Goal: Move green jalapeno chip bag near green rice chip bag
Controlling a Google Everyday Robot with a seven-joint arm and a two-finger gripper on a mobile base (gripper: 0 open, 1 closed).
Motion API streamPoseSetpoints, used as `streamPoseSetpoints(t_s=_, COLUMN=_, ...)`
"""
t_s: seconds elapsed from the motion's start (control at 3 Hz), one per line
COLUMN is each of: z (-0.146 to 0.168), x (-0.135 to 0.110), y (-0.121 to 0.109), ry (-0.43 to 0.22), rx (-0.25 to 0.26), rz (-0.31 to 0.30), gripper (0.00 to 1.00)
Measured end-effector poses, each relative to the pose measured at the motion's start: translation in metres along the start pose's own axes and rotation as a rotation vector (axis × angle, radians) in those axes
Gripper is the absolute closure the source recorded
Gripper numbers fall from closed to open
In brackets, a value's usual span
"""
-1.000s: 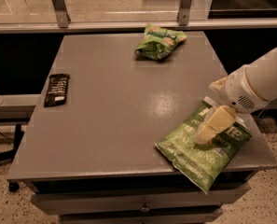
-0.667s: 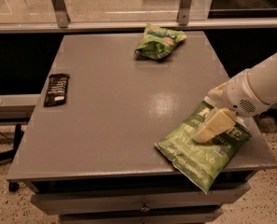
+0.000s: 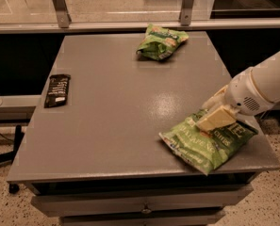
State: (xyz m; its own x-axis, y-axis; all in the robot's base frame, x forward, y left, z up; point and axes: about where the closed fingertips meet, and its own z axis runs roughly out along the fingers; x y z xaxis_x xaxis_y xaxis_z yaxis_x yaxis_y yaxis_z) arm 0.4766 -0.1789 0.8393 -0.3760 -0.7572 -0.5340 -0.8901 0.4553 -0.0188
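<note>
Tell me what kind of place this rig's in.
Probably an office break area or lab: grey table with drawers, speckled floor, glass partition behind. The claw rests on the green jalapeno chip bag, near-right corner.

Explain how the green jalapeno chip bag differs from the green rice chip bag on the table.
The green jalapeno chip bag is larger and lies flat; the green rice chip bag is smaller and puffier. The jalapeno bag sits at the near right corner of the table, under the gripper; the rice bag lies alone at the far edge. Both are green.
</note>
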Motion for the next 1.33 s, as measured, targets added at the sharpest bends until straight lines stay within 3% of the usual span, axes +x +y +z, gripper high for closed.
streamPoseSetpoints(t_s=0.33, z=-0.005, x=-0.010, y=-0.008, ry=-0.006, rx=0.010, rz=-0.006, gripper=0.85)
streamPoseSetpoints(t_s=0.67, z=-0.016, x=-0.022, y=-0.023, ry=-0.013, rx=0.042, rz=-0.008, gripper=1.00)
streamPoseSetpoints(t_s=1.0, z=-0.047, x=-0.038, y=-0.058, ry=-0.043, rx=0.140, rz=0.004, gripper=1.00)
streamPoseSetpoints(t_s=1.33, z=-0.047, x=-0.039, y=-0.058, ry=-0.043, rx=0.141, rz=0.004, gripper=1.00)
